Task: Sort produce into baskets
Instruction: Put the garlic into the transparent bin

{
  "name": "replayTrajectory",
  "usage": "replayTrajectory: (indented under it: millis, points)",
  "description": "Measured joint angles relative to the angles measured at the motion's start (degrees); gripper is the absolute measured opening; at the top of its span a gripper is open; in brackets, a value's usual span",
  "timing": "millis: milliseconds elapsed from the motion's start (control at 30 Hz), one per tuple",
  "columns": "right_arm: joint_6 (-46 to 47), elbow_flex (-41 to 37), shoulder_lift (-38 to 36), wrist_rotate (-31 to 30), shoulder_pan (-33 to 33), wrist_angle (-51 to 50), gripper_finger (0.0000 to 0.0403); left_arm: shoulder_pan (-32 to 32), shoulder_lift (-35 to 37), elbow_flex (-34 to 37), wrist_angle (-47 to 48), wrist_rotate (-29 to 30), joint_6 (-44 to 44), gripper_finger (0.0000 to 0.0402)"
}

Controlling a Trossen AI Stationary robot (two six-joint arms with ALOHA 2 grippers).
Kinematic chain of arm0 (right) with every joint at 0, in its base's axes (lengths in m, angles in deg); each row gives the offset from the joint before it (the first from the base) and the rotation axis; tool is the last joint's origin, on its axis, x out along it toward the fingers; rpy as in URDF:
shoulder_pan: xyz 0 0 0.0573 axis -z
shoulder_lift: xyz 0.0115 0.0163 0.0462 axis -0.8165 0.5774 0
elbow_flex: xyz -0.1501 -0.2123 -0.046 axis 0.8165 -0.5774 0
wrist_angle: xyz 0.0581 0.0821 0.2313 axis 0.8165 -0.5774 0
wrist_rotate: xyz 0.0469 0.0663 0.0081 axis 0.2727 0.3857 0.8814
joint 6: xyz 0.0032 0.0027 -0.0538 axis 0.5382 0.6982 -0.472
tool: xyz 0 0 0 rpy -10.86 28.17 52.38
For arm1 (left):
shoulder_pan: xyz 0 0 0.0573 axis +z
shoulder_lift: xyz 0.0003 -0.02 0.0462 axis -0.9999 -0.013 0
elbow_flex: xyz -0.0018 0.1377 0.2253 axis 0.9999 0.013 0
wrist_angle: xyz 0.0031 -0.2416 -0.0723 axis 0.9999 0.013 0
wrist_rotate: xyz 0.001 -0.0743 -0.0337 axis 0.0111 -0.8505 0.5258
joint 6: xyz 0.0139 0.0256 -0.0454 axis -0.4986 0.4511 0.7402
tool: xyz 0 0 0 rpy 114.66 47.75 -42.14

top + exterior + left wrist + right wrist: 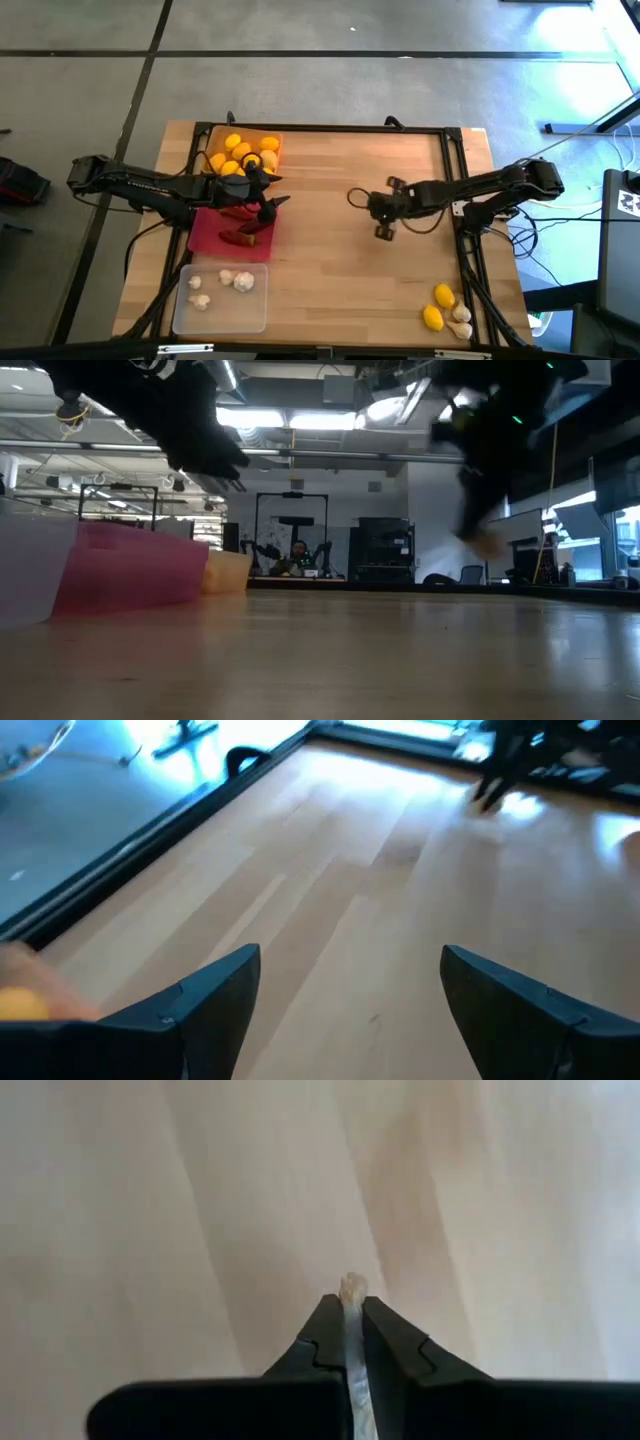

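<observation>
The orange basket [246, 135] holds several yellow-orange lemons [240, 152]. The red basket [205, 232] holds dark red peppers [240, 238]. The clear basket [215, 310] holds several garlic bulbs [236, 280]. All three stand on the table's left. My left gripper [277, 190] is open and empty, in the air over the red basket's far right corner; it also shows in the left wrist view [350, 990]. My right gripper [383, 222] is above the table's middle, shut on a thin whitish stalk-like piece [351, 1292]; no bulb shows. My right gripper pinches the thin whitish piece [351, 1330] between its two fingers. Its tip [351, 1285] sticks out just past the fingertips. The fingers point down at the bare table top, and the piece is clear of the table. What hangs on it cannot be seen.
Two loose lemons [438, 306] and some garlic [461, 318] lie by the table's near right corner. A black frame [330, 127] runs along the table's far and side edges. Bare wood lies between the baskets and my right gripper.
</observation>
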Motion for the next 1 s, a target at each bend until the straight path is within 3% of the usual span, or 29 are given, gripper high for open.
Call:
replayTrajectory:
  millis: [133,267,467,733,900,1000]
  points:
    - [-6.3,1.1,-0.5,0.2,0.0,16.7,0.0014,-1.4,0.0,0.0,-3.2,-0.2,-0.5,0.0306]
    - [-10.0,1.1,-0.5,6.1,0.0,34.3,0.0014,-2.9,-1.2,0.0,-6.3,-0.2,1.1,0.0306]
    - [-13.8,1.1,-0.5,9.5,0.0,51.9,0.0014,-5.6,-5.9,0.0,-15.4,-3.5,0.3,0.0306]
    - [-14.3,1.2,2.0,9.6,0.0,58.5,0.0015,-8.5,-14.6,0.0,-33.4,-7.8,-3.7,0.0306]
    - [-14.0,1.1,5.2,16.3,0.0,63.4,0.0015,-8.6,-19.2,-0.3,-40.7,-7.8,-4.6,0.0306]
    - [-14.0,1.1,6.3,17.1,0.0,65.8,0.0015,-8.7,-21.1,-0.2,-43.0,-7.9,-4.7,0.0306]
